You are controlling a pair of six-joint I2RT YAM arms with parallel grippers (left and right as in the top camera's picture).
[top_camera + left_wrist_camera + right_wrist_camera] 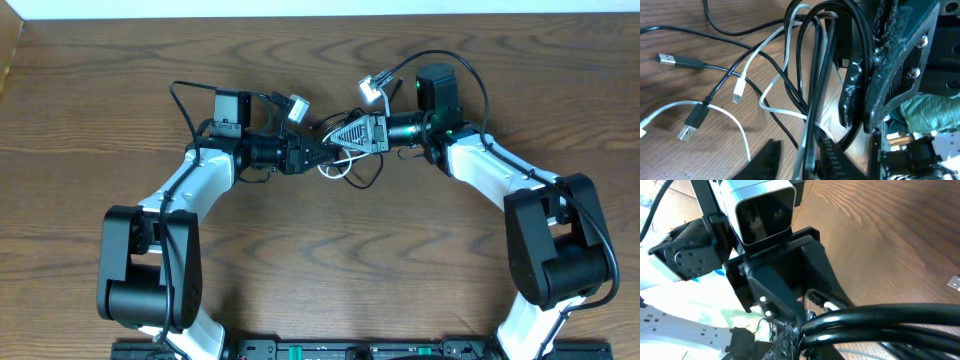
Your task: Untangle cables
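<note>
The cables [345, 172] lie in a small tangle of white and black loops at the table's middle, between my two grippers. In the left wrist view a white cable [771, 86] crosses several black ones [807, 75], with loose plug ends [690, 127] on the wood. My left gripper [800, 150] has its fingers apart, and a bunch of strands runs between them against the right finger. It also shows in the overhead view [318, 152]. My right gripper [347, 135] faces it closely and is shut on a bundle of black cables [880, 320], lifted off the table. It also shows in the left wrist view [867, 85].
The two grippers are almost touching over the wooden table [320, 260]. The left wrist camera [762, 210] shows in the upper left of the right wrist view. Thick black arm cables [465, 70] loop behind the right wrist. A black plug [670, 60] shows far left in the left wrist view.
</note>
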